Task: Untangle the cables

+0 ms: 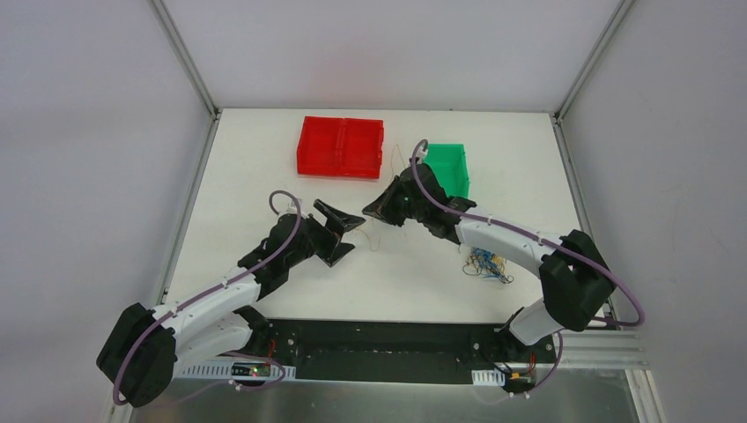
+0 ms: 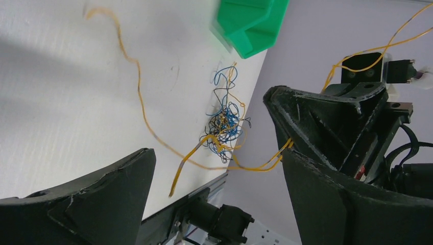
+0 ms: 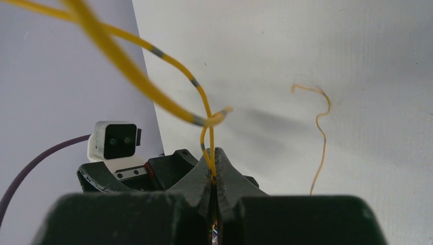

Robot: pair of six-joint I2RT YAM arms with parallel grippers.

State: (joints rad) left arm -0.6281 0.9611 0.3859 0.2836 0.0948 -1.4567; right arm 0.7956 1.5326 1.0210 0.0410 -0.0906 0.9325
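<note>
The yellow wire [image 3: 127,69] passes closest to the right wrist lens, as a thick blurred loop. It comes down into the right gripper [image 3: 214,168], whose jaws are closed tight on it at their very tips. From this pinch the wire leads away toward the left jaws, apart from the tangle [image 2: 224,122] of yellow, blue and black cables. The tangle lies on the tabletop [image 1: 396,282], well apart from both pairs of jaws, behind the right jaws and beside that arm's forearm.

The left gripper [image 2: 218,153] has its jaws wide open and holds nothing. It faces the right jaws and is just beside them, tip toward tip. In the left wrist view the held wire runs across the opening of the left jaws, from a free end on one side to the right jaws on the other. Its long axis is therefore crosswise to the left jaws, which I judge is a good line for closing on it. Whether the wire is already between them or a little ahead, I cannot tell.

A second, loose yellow strand [image 2: 138,76] curls ahead of the left jaws; whether it joins the tangle I cannot tell. Beyond both jaws stand a green bin [image 1: 449,167] and a red bin [image 1: 341,145].
</note>
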